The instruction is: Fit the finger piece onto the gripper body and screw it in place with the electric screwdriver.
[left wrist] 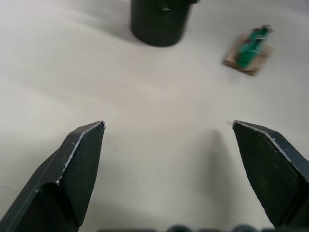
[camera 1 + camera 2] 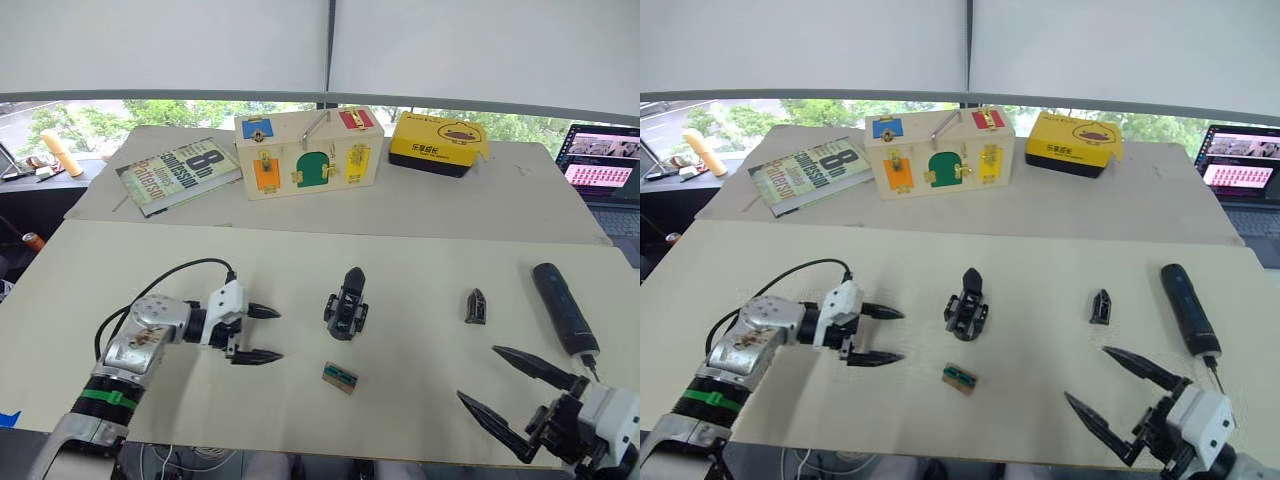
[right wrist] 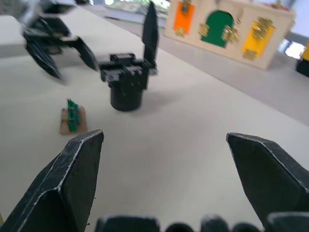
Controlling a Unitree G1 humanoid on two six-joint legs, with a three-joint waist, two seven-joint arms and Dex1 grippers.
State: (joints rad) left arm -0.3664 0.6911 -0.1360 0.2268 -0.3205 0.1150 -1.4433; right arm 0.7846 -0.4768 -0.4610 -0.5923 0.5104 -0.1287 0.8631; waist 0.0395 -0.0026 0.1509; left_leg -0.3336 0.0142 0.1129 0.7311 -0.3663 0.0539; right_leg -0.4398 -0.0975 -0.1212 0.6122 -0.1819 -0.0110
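Both grippers, left [image 2: 262,334] and right [image 2: 510,398], gape wide, empty; small black wedge finger piece [image 2: 475,306] lies just beyond right's tips; approach squarely.

1. A small block with a green top [image 2: 340,377] lay flat on the pale tabletop [image 2: 420,280].
2. A wooden box [image 2: 307,152] with blue, red, orange, green and yellow doors stood on the far tabletop.
3. A book [image 2: 178,174] lay just beside the box.
4. A yellow box [image 2: 436,143] with a black bottom sat on the box's other side.
5. An open laptop [image 2: 603,170] sat at the far edge, its screen lit.
6. An orange roll [image 2: 61,152] lay on a dark side table beyond the book.
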